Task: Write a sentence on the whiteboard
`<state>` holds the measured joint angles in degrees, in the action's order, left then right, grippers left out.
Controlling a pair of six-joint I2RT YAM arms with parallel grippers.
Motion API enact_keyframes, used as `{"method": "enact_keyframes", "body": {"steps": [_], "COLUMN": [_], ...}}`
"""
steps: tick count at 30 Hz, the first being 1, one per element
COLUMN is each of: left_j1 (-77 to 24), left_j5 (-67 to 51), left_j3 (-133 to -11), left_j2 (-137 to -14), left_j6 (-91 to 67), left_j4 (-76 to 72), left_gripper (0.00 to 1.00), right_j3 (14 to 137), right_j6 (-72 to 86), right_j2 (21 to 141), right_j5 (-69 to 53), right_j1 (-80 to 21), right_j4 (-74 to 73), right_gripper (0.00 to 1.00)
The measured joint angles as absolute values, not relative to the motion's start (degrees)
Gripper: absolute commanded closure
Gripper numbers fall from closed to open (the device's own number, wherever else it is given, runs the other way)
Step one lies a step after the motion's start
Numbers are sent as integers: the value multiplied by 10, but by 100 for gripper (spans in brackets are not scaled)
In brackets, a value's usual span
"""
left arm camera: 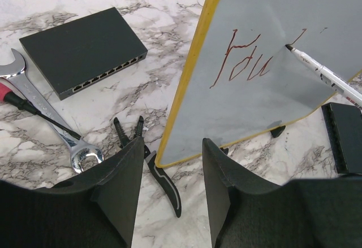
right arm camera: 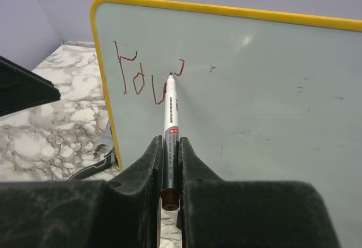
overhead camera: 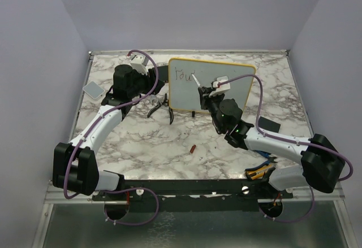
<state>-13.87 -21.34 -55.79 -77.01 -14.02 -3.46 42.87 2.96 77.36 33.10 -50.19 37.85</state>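
Pliers (left arm camera: 161, 177), a wrench (left arm camera: 31, 90), a screwdriver (left arm camera: 5, 92) and a black box (left arm camera: 82, 47) lie just left of the whiteboard (overhead camera: 184, 98), which stands upright on the table (overhead camera: 141, 146). The right gripper (right arm camera: 170, 142) clamps a marker (right arm camera: 171, 118), tip on the sentence (right arm camera: 138, 78): few reddish strokes, upper left. The left gripper (left arm camera: 172, 143) hangs released nearby.

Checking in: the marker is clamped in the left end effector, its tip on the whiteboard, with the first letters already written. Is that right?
Not quite. The marker is clamped in the right end effector, not the left, as the right wrist view shows. Its tip is on the whiteboard, with the first letters already written.
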Motion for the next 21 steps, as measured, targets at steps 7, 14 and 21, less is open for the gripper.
{"method": "enact_keyframes", "body": {"steps": [7, 14, 21], "left_j1": [-138, -138, -138], "left_j5": [-213, -213, -213], "left_j3": [-558, -558, -558], "left_j2": [-770, -770, -770], "left_j6": [-140, -140, -140], "left_j4": [-35, -35, -35], "left_gripper": [53, 53, 53], "right_j3": [407, 405, 405], "right_j6": [29, 30, 29], "right_j2": [743, 734, 738], "right_j5": [300, 320, 344], "right_j1": [-502, -502, -502], "right_j4": [377, 373, 369], "right_gripper": [100, 100, 100]}}
